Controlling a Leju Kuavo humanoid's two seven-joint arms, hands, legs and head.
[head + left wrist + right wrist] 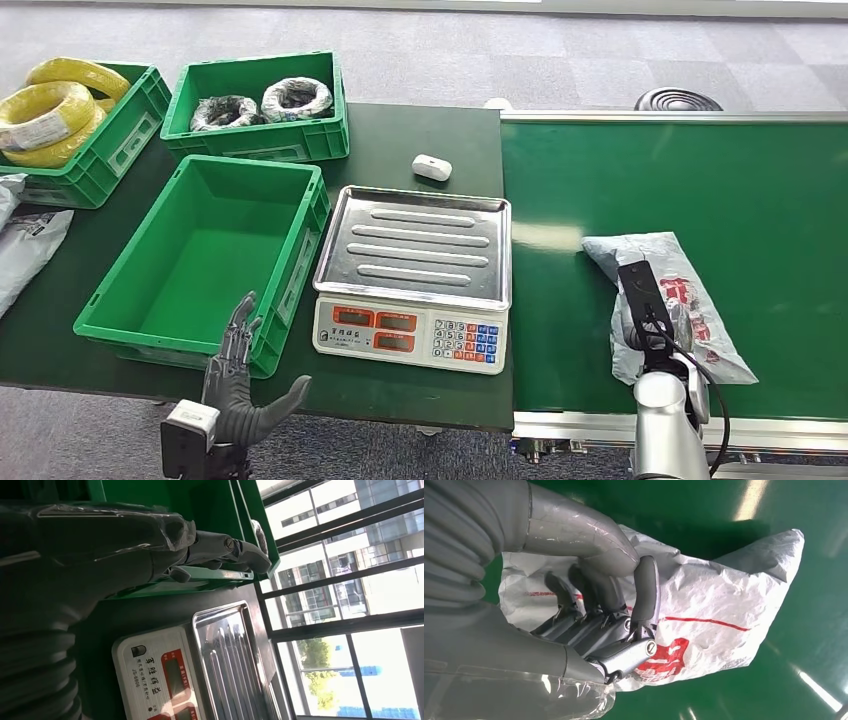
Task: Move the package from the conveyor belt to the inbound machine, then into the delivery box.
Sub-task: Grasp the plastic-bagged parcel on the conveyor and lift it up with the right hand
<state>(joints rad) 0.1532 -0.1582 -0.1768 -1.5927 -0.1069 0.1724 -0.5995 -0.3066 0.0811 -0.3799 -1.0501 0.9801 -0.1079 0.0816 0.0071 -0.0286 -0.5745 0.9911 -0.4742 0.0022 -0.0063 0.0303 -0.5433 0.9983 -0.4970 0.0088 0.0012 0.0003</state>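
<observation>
While fingers curl, right hand hides package — partly.

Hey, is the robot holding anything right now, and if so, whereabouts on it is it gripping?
The right hand grips the package near its end closest to the robot; the left hand holds nothing.

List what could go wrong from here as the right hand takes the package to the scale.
1. The right hand lies on top of the limp package, its fingers curled against crinkled plastic; the film may slip out or sag on lifting.
2. The scale has a raised tray rim; a drooping bag end could catch on it.
3. The left hand hovers open by the empty bin, near the scale's front, and could bump either.
</observation>
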